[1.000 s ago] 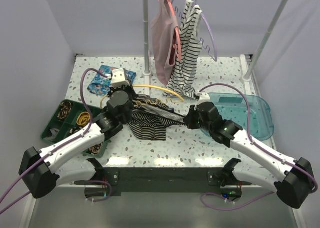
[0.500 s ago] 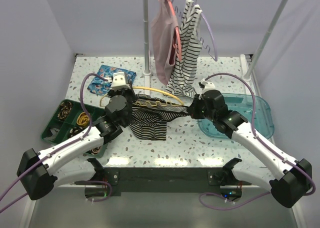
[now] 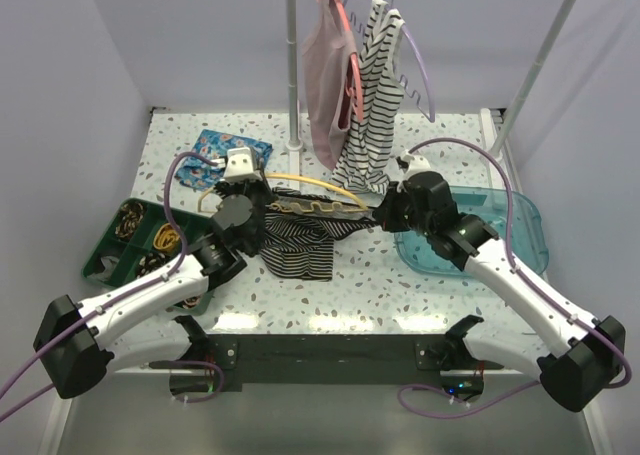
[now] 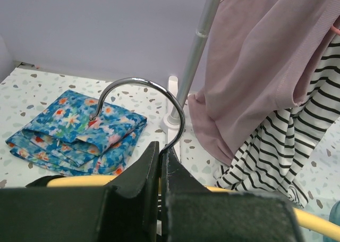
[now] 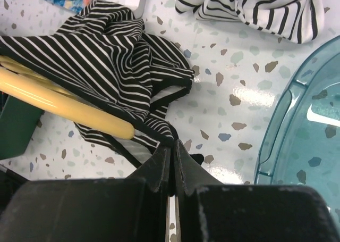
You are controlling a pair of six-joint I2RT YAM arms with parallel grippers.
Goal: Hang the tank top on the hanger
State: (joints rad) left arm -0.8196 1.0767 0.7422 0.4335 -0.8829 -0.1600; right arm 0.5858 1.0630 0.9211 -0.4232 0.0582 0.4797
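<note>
Pale lavender walls (image 3: 200, 35) enclose a white speckled terrazzo tabletop (image 3: 400, 275). Just beyond the left gripper (image 4: 161, 157) stands a white metal garment-rack upright (image 3: 292, 65) — a slanted white pole (image 3: 537, 65) rises beyond the right gripper (image 5: 171, 157). Glare patches lie in front of both grippers.

Striped tank top (image 3: 298, 243) draped on the yellow hanger (image 3: 325, 184) over the middle of the tabletop (image 3: 400, 275).
The black top with thin white stripes hangs bunched and crumpled across the hanger's yellow bar. One rounded end of the bar pokes out bare, and a dark-trimmed edge is pinched in the closed right claw (image 5: 171, 151). The hanger sits roughly level, its metal hook rising from the closed left claw (image 4: 162, 151), which grips its neck.
</note>
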